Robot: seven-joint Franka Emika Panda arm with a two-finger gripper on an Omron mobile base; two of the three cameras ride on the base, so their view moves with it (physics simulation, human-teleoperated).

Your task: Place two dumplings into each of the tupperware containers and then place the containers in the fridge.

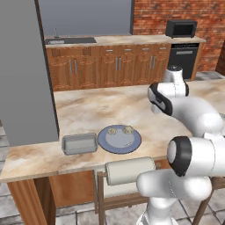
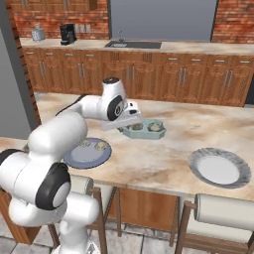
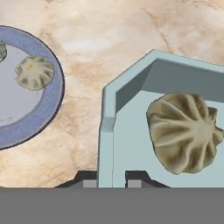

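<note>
The pale teal tupperware container (image 2: 147, 133) is held up above the counter with two dumplings (image 2: 155, 127) in it. In the hand view one big dumpling (image 3: 186, 131) lies inside the teal container (image 3: 131, 87). My gripper (image 3: 111, 183) is shut on its near rim, a dark fingertip (image 3: 89, 183) on each side of the wall. From the right base view the gripper (image 2: 128, 124) is at the tub's left end. The grey container (image 1: 79, 143) stands empty by the counter's front edge. Two more dumplings (image 1: 113, 131) rest on the blue-grey plate (image 1: 119, 145). The fridge (image 1: 26, 70) is the tall grey slab at the left.
A white plate (image 2: 220, 167) lies on the right of the counter. Stool backs (image 1: 129, 170) stand against the counter's front edge. Across the aisle are wooden cabinets with a sink (image 1: 70, 41), a black dishwasher (image 1: 184, 59) and a microwave (image 1: 181, 28).
</note>
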